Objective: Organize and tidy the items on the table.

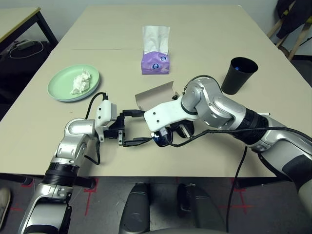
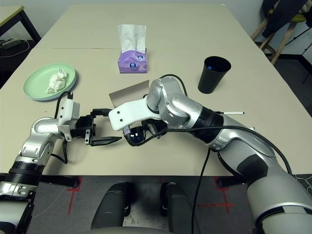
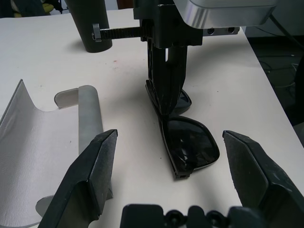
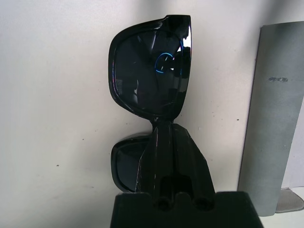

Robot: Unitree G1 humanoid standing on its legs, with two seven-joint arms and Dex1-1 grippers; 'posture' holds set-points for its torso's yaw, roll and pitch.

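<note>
My right gripper [image 4: 165, 127] is shut on the bridge of the black sunglasses [image 4: 151, 71], which rest on or just above the table [image 1: 195, 29] near its front edge. My left gripper [image 1: 133, 127] stands open just to the left of them, fingers pointing at the near lens [image 3: 190, 142]. The grey glasses case [image 1: 153, 95] lies open right behind the sunglasses. A pale green plate [image 1: 61, 83], stacked on a light blue one, holds crumpled white tissue [image 1: 80, 83] at the left. A black cup [image 1: 239, 75] stands upright at the right, and a small pen [image 2: 231, 113] lies near it.
A purple tissue box [image 1: 156, 61] stands at the middle back, by the seam line. A smaller wood-edged table [image 1: 19, 19] with black legs stands off the far left corner. A black cable [image 1: 219, 132] runs along my right forearm.
</note>
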